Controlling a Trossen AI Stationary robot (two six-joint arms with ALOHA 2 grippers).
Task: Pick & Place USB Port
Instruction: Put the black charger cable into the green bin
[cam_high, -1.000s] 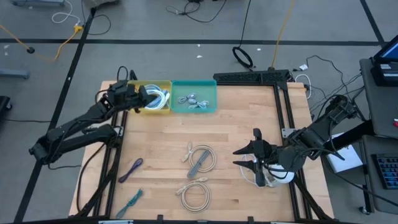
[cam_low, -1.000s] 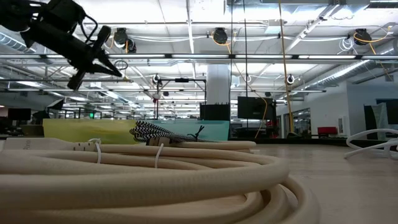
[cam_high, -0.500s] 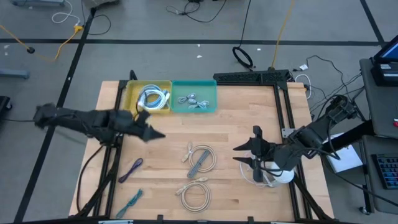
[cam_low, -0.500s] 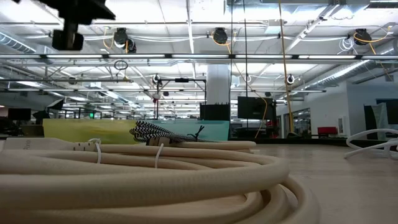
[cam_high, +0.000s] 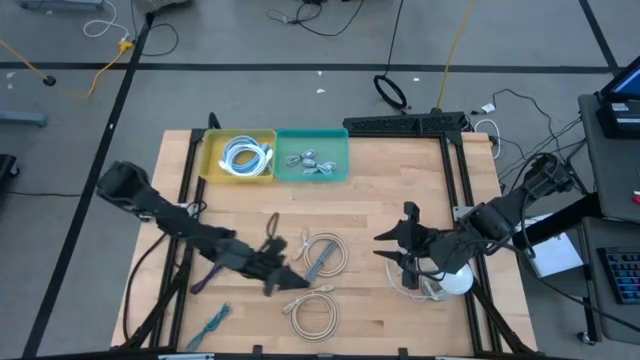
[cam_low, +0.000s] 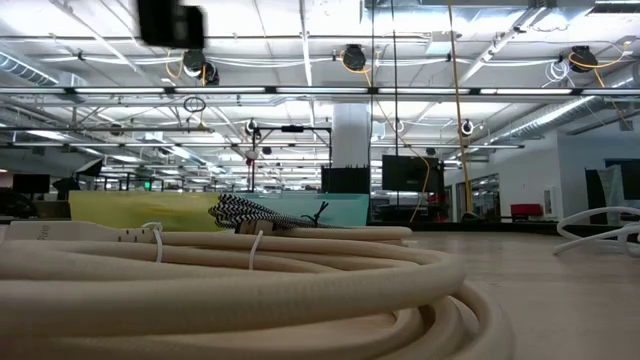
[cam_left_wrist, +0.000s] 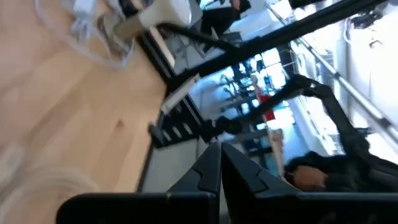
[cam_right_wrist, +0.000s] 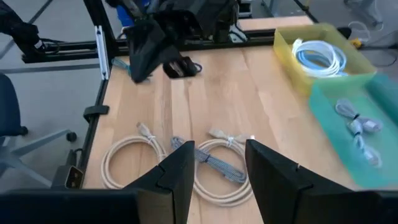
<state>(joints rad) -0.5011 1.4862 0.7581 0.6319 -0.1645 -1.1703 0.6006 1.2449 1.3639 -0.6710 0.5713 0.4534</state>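
Two coiled USB cables lie flat mid-table: a cream coil with a grey braided cable across it (cam_high: 324, 256) (cam_right_wrist: 221, 165), and a second cream coil (cam_high: 313, 311) (cam_right_wrist: 127, 162) nearer the front edge. My left gripper (cam_high: 292, 283) (cam_left_wrist: 219, 167) is shut with nothing in it and hovers level between those coils. My right gripper (cam_high: 385, 248) (cam_right_wrist: 214, 171) stands open at the right, above the table, pointing toward the coils, with nothing between its fingers. A white cable (cam_high: 430, 284) lies below it.
At the far edge, a yellow bin (cam_high: 212, 168) holds a white coiled cable (cam_high: 246, 157). A teal bin (cam_high: 340, 138) beside it holds grey cables. A purple piece (cam_high: 210, 272) and a teal piece (cam_high: 210, 322) lie near the front left. Black frame rails run along both table sides.
My left gripper has swung fast from over the yellow bin at the far left toward the near edge and the right, and now hangs by the coils mid-table. It has turned along the way and stayed shut. The white cable stays in the yellow bin.
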